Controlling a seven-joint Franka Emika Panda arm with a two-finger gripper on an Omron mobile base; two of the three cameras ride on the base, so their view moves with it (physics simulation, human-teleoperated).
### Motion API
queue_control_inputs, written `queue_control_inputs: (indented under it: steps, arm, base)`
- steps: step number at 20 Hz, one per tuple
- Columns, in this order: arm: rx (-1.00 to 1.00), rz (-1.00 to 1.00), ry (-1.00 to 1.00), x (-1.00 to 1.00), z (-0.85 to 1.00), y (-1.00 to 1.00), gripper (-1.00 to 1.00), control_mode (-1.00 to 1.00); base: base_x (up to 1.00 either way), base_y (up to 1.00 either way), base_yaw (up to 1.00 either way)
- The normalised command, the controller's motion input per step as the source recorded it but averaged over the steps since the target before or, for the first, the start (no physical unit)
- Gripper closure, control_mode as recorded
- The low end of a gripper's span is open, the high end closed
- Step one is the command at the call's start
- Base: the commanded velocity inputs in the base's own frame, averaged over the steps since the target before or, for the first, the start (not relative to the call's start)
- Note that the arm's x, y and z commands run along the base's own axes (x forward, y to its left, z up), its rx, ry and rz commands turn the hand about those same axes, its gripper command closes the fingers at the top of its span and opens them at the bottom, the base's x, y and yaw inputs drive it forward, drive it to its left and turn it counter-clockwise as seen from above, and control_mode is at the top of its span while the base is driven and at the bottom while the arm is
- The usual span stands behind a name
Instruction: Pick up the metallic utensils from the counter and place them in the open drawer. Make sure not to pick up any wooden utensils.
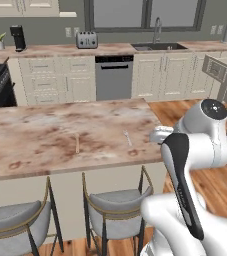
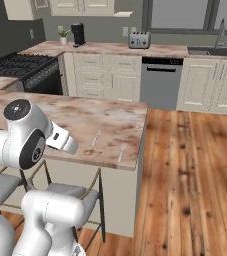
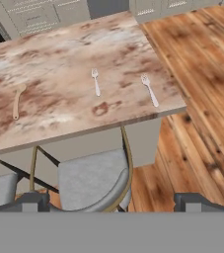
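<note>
Silver forks lie beside wooden spoon | step: approach | gripper spread wide, empty | you descend onto a fork

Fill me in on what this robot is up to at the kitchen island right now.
The arm hangs back from the island counter, its gripper open and empty above the grey stools. Nothing has been picked up yet. Two silver forks lie apart near the counter's right end, and a pale wooden spoon lies well off to their left. An open drawer juts from the cabinets at the far right in the left base view. The robot looks set to go for a fork first.
</note>
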Motion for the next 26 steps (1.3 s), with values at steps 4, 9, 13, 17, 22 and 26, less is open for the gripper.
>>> queue_control_inputs:
  steps: [4,9,13,17,22,26]
  arm:
    - [0.0,0.0,0.0,0.0,0.0,0.0,-1.0,1.0]
    - [0.0,0.0,0.29,0.74,-0.27,0.0,-1.0,-1.0]
    - [0.0,0.0,0.34,0.82,-0.24,0.0,-1.0,-1.0]
    - [0.0,0.0,0.33,0.87,-0.19,0.0,-1.0,-1.0]
    - [0.0,0.0,0.14,0.71,-0.25,0.0,-1.0,-1.0]
    - [0.0,0.0,0.02,0.51,-0.22,0.0,-1.0,-1.0]
  base:
    - [0.67,0.0,0.0]
    - [0.0,0.0,0.0]
    - [0.0,0.0,0.0]
    - [0.0,0.0,0.0]
    - [0.0,0.0,0.0]
    - [0.0,0.0,0.0]
